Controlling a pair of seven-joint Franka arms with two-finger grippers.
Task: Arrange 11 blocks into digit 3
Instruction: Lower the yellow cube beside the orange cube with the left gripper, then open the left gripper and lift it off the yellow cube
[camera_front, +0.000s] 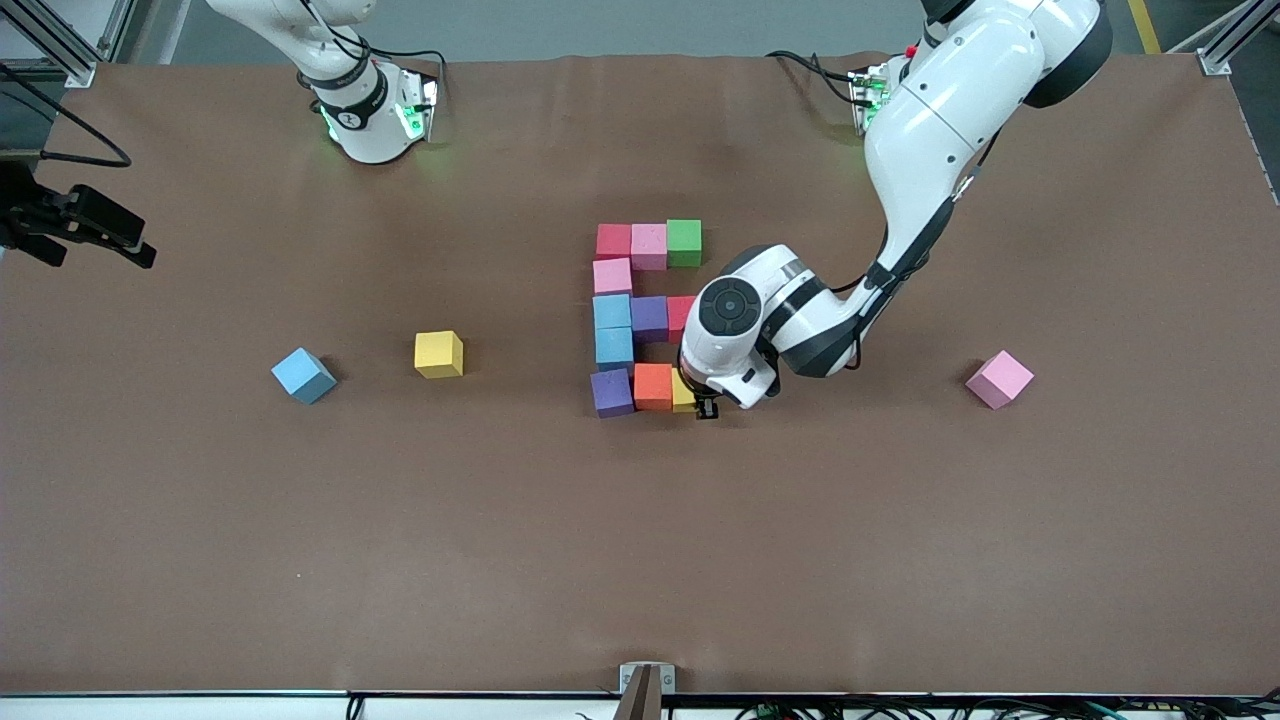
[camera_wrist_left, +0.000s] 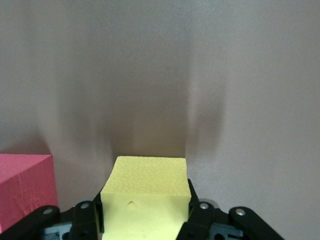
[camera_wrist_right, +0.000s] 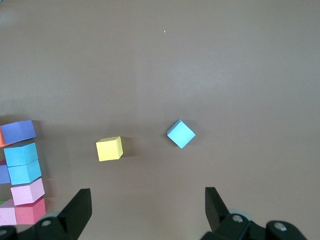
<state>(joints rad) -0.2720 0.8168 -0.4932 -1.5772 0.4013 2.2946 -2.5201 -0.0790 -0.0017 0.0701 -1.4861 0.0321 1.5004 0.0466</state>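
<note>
Coloured blocks form a figure mid-table: red (camera_front: 613, 240), pink (camera_front: 648, 245) and green (camera_front: 684, 242) in the farthest row, then pink (camera_front: 612, 276), light blue (camera_front: 612, 311), purple (camera_front: 649, 317), a half-hidden red (camera_front: 682, 315), light blue (camera_front: 614, 347), and a nearest row of purple (camera_front: 611, 391) and orange (camera_front: 653, 386). My left gripper (camera_front: 700, 400) (camera_wrist_left: 145, 212) is shut on a yellow block (camera_front: 683, 393) (camera_wrist_left: 147, 182), low beside the orange one. My right gripper (camera_wrist_right: 146, 197) hangs open and empty, high over the right arm's end of the table.
Loose blocks lie apart from the figure: a yellow one (camera_front: 439, 353) (camera_wrist_right: 109, 148) and a light blue one (camera_front: 303, 375) (camera_wrist_right: 180, 134) toward the right arm's end, a pink one (camera_front: 999, 379) toward the left arm's end. A reddish block (camera_wrist_left: 25, 187) shows beside the held cube.
</note>
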